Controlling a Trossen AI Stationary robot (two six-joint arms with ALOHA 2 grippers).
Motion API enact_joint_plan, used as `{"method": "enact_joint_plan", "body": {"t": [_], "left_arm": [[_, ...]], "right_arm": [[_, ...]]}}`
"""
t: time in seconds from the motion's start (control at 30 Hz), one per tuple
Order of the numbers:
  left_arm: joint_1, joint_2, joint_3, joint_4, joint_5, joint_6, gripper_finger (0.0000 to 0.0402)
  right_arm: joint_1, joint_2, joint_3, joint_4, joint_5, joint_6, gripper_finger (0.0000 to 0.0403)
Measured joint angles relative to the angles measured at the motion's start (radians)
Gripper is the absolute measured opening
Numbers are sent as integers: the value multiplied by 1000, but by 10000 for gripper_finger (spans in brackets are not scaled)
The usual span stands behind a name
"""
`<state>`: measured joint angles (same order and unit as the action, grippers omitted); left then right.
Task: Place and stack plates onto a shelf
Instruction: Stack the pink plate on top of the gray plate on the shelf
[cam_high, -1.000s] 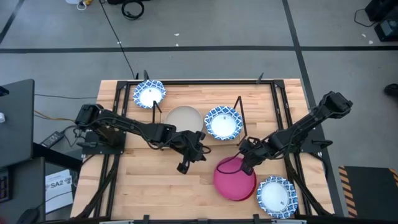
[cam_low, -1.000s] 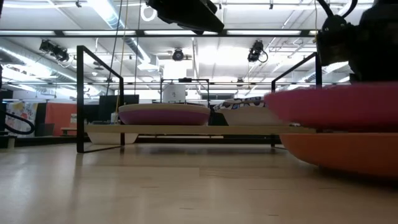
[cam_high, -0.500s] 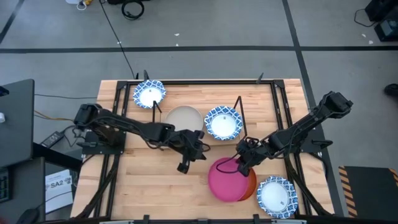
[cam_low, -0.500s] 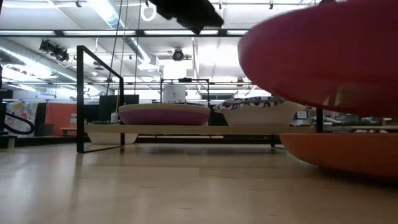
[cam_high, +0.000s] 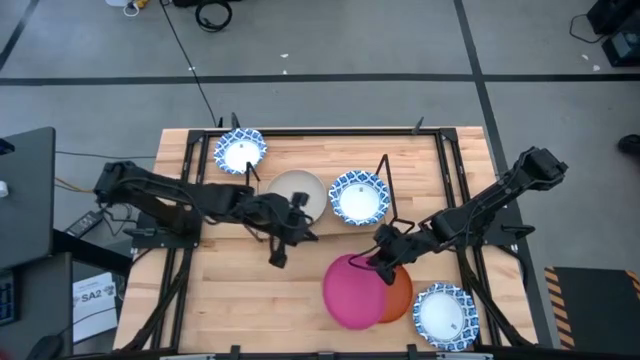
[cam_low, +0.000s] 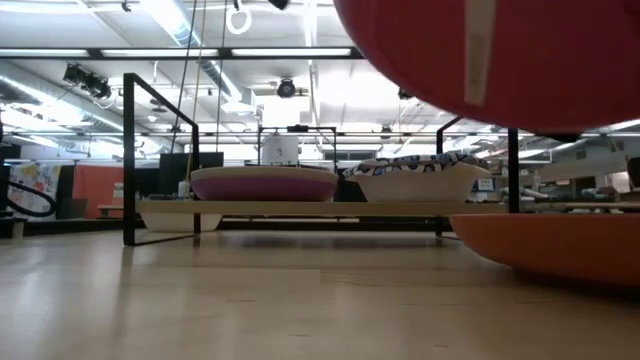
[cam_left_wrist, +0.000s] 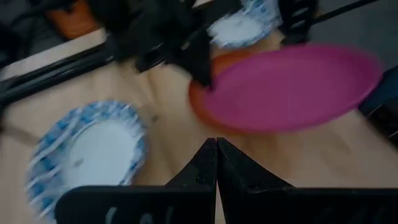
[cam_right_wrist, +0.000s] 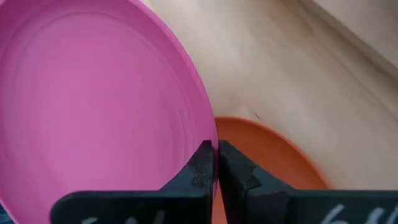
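Note:
My right gripper (cam_high: 383, 266) is shut on a magenta plate (cam_high: 352, 291), held over the table's near middle and partly over an orange plate (cam_high: 400, 290) that rests on the wood. A blue-and-white plate (cam_high: 445, 313) lies at the near right. The shelf (cam_low: 300, 208) stands at the far middle; a beige plate (cam_high: 298, 189) and a blue-and-white plate (cam_high: 358, 197) sit on its board. Another blue-and-white plate (cam_high: 240, 152) is at the far left. My left gripper (cam_high: 276, 257) hangs shut and empty, left of the magenta plate. My right gripper pinches the magenta plate's rim (cam_right_wrist: 194, 138) between its two fingers, at the plate's far right edge. The fingers come slanting down from the table's far right. The plate is lifted clear of the orange plate (cam_low: 550, 245) and tilted, its underside (cam_low: 480, 60) high in the low view.
Black frame rods (cam_high: 455, 170) run along the table's far, left and right edges. The shelf's upright rods (cam_high: 385, 175) stand just beyond the right gripper. Bare wood (cam_high: 250, 300) lies at the near left.
My right gripper has raised the magenta plate off the orange plate and carried it toward the table's left, tipping it. My left gripper has risen and drawn back toward the table's left edge, staying shut.

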<state>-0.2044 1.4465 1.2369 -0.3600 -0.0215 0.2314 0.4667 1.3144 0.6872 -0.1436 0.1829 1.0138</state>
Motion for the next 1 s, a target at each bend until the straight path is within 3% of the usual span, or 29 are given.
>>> {"method": "enact_joint_plan", "body": {"t": [0.33,0.67,1.0], "left_arm": [[-1,-193,0,-192,-139,-10,7],[1,-403,0,-426,-189,-38,7],[1,-606,0,-526,-230,-91,7]], "right_arm": [[-27,0,4,197,-27,-45,15],[-170,1,224,98,-28,-292,15],[-384,9,466,-73,-21,-523,15]]}}
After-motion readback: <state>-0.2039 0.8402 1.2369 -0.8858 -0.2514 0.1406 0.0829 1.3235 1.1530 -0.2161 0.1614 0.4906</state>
